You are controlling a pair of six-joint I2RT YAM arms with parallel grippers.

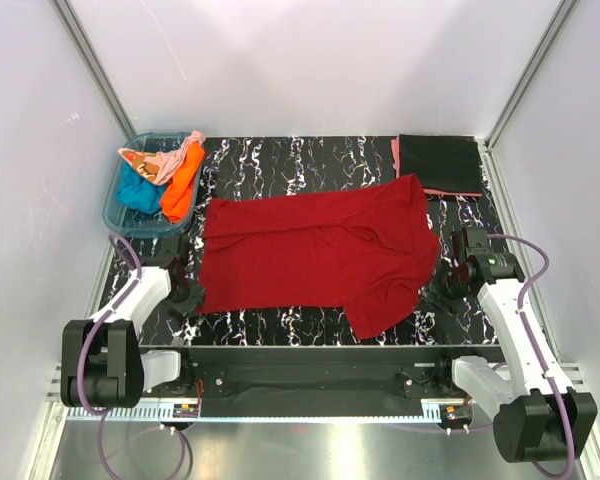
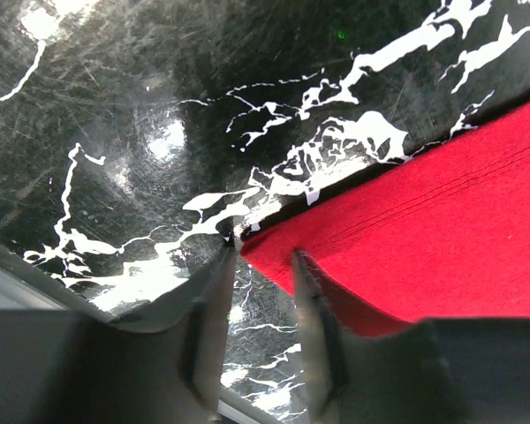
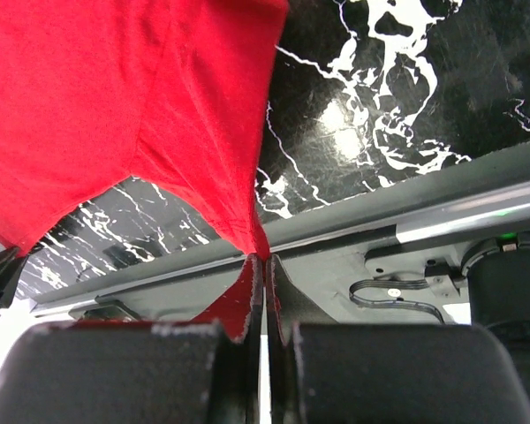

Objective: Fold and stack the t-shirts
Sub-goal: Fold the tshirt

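The dark red t-shirt (image 1: 320,250) lies spread out in the middle of the black marble table (image 1: 310,160). My left gripper (image 1: 192,298) is open at the shirt's near left corner. In the left wrist view that corner (image 2: 406,238) sits between the fingertips of the left gripper (image 2: 263,256), ungripped. My right gripper (image 1: 438,287) is shut on the shirt's right edge. In the right wrist view the cloth (image 3: 159,106) is drawn into a taut fold into the right gripper (image 3: 261,258). A folded black t-shirt (image 1: 440,163) lies on a salmon pink one (image 1: 395,152) at the back right.
A blue plastic tub (image 1: 115,205) at the back left holds the teal (image 1: 135,190), orange (image 1: 183,180) and pale peach (image 1: 150,162) t-shirts in a heap. White walls close in the table on three sides. A metal rail (image 3: 442,221) runs along the near edge.
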